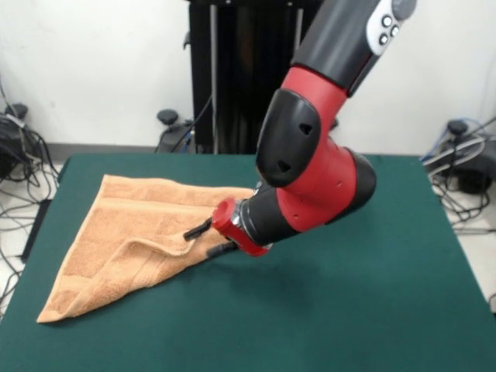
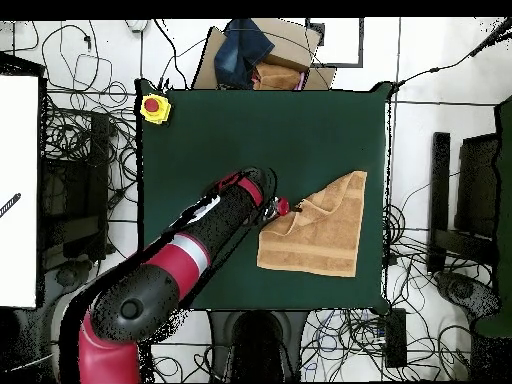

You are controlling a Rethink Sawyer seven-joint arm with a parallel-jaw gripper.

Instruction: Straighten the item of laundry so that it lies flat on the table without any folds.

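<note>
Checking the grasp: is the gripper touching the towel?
Touching. In the front view the gripper has its black fingers at the towel's raised folded edge, one above, one below.

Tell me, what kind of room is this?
Probably a robotics lab: a red arm works a towel on a green table, with cables strewn across the floor and a yellow stop button at one corner.
</note>
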